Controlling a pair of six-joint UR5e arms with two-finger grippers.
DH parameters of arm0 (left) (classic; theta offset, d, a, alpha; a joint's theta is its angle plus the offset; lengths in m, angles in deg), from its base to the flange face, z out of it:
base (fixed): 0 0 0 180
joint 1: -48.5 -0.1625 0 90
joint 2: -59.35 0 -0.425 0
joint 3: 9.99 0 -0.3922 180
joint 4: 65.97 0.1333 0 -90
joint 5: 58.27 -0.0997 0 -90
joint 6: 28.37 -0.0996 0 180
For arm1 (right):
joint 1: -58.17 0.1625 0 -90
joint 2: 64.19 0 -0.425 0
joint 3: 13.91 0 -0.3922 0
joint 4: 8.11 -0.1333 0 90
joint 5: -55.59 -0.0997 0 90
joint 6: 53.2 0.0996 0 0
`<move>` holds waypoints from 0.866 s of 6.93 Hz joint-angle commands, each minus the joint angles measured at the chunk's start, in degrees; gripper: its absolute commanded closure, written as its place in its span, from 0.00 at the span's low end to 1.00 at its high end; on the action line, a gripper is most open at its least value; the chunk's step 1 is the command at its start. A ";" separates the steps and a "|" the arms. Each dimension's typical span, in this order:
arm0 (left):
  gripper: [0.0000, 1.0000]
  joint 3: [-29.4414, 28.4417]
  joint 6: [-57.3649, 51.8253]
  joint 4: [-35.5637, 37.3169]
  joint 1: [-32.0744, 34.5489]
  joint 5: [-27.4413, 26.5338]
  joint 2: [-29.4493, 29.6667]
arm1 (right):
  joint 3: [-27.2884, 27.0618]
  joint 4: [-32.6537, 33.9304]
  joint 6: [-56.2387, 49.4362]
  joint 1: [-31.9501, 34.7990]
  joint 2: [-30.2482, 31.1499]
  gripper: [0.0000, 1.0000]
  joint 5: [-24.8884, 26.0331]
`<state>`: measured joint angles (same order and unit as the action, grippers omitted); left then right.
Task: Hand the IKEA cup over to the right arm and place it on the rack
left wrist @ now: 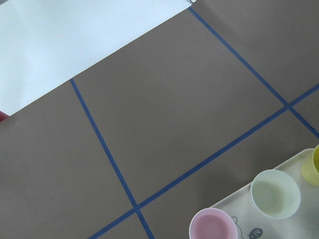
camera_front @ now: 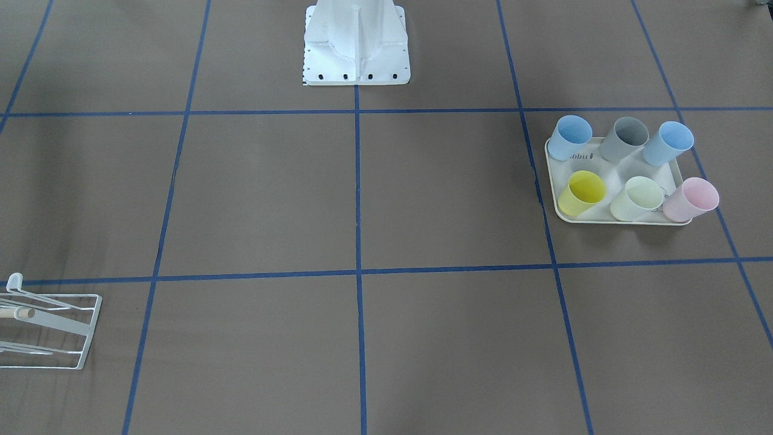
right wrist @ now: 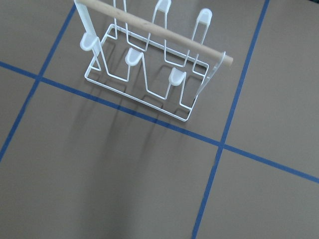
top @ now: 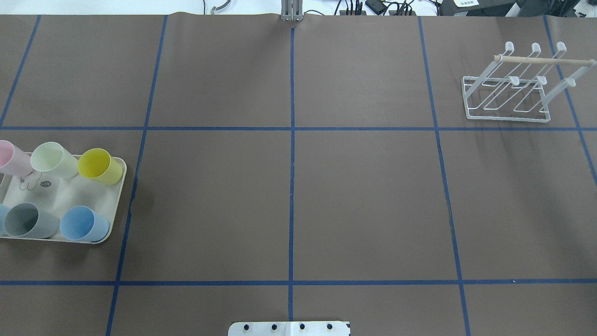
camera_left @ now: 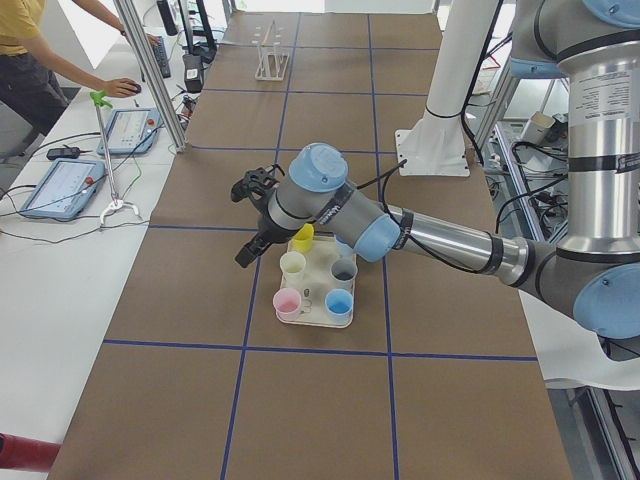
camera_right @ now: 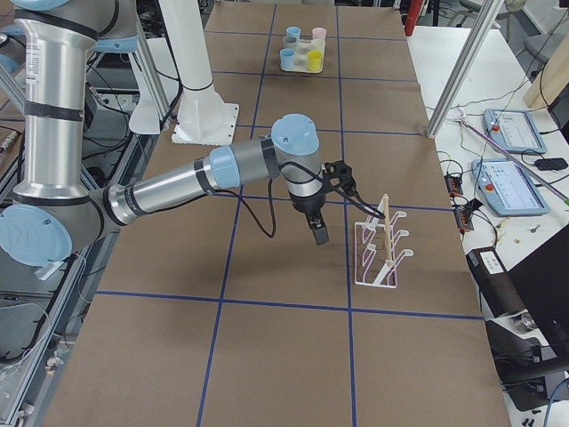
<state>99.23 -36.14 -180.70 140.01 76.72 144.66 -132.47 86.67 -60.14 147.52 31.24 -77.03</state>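
Observation:
Several IKEA cups stand upright on a cream tray: pink, pale green, yellow, grey and two blue, one of them at the tray's corner. The tray also shows in the front view. The white wire rack with a wooden dowel stands empty at the far right, and also shows in the right wrist view. My left gripper hovers beside the tray. My right gripper hovers beside the rack. I cannot tell whether either is open or shut.
Blue tape lines divide the brown table into squares. The robot's white base stands at the table's near middle. An operator and control tablets are on a side table beyond the far edge.

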 commanded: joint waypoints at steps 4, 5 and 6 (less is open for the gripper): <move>0.00 -8.83 -0.15 -10.86 -3.33 0.10 1.53 | -0.80 -16.35 21.70 -7.82 -1.21 0.01 -3.18; 0.00 -13.37 -0.06 -11.83 -4.22 -0.08 1.53 | -0.97 -19.95 25.71 -11.09 -1.30 0.00 -2.57; 0.00 -17.60 3.34 -17.15 -4.67 0.01 1.44 | -1.93 -21.99 28.71 -14.16 -1.30 0.00 -0.21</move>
<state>86.41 -35.31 -193.46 136.19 76.73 146.17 -133.64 67.91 -36.27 137.26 29.99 -79.16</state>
